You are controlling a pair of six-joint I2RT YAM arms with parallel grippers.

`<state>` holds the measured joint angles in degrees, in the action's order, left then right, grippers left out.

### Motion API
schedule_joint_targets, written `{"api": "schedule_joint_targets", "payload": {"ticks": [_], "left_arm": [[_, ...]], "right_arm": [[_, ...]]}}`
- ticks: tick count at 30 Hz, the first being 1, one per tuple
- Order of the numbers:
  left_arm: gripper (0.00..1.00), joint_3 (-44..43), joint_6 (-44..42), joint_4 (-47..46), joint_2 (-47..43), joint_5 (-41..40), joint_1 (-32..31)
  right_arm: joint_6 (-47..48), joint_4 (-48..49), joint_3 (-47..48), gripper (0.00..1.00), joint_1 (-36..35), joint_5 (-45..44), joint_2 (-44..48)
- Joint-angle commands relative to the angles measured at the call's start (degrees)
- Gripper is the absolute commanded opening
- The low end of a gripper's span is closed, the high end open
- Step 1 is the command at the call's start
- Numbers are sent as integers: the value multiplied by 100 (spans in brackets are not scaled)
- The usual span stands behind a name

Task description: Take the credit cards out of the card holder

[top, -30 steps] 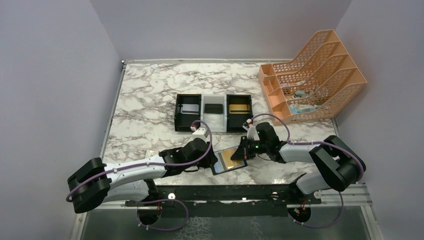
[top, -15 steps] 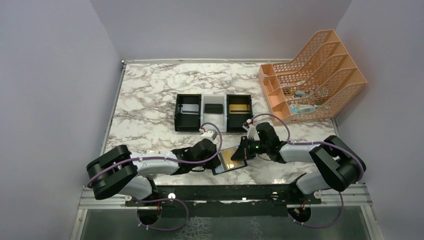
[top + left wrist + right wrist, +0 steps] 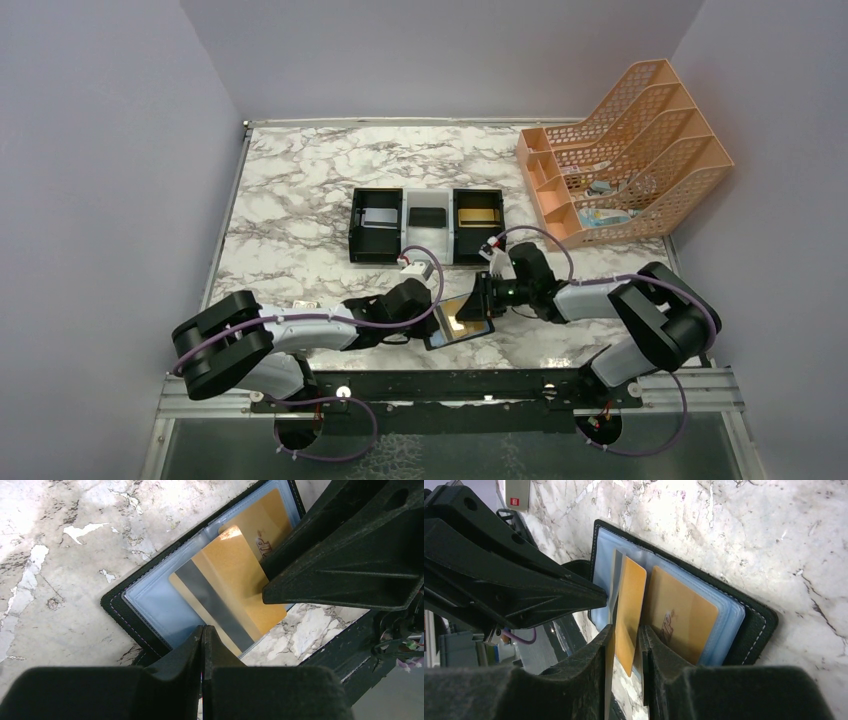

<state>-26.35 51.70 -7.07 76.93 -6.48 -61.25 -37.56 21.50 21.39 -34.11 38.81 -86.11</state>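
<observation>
The black card holder [image 3: 440,338] lies open on the marble near the front edge, its bluish pocket panels up [image 3: 150,600]. My right gripper [image 3: 478,303] [image 3: 624,630] is partly open around a gold-tan card [image 3: 631,600] with a grey stripe [image 3: 230,575]. The card is tilted up and partly out of the left pocket. A second gold card [image 3: 679,615] stays in the right pocket. My left gripper [image 3: 432,322] [image 3: 202,628] is shut, its tip pressing on the holder's near left edge. No silver-grey card shows in the holder.
A black-white-black tray [image 3: 427,212] stands behind the holder, with a silver card, a black item and a gold card in its compartments. An orange file rack [image 3: 625,150] stands at the back right. A white box with a red mark [image 3: 516,492] lies left of the holder.
My left arm has lowered its gripper at the holder's edge. My right gripper has shifted slightly left, and the gold card has tilted up.
</observation>
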Motion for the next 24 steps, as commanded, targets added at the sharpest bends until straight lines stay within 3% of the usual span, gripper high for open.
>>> {"api": "schedule_joint_targets", "payload": {"ticks": [1,10,13,17,21,24], "left_arm": [[5,21,-82,534,23,-240,-9],[5,-31,-99,546,36,-250,-9],[5,-29,-101,549,37,-247,-9],[5,-10,-104,613,-40,-270,-9],[5,3,-92,696,-91,-307,-9],[5,32,-84,716,-142,-318,-9]], "right_arm": [[55,346,82,26,18,419,-325],[132,633,241,24,18,1071,-767],[118,578,267,16,18,973,-777],[146,311,276,11,18,559,-516],[-106,-15,99,1,27,-441,120],[-48,-344,90,1,27,-727,675]]}}
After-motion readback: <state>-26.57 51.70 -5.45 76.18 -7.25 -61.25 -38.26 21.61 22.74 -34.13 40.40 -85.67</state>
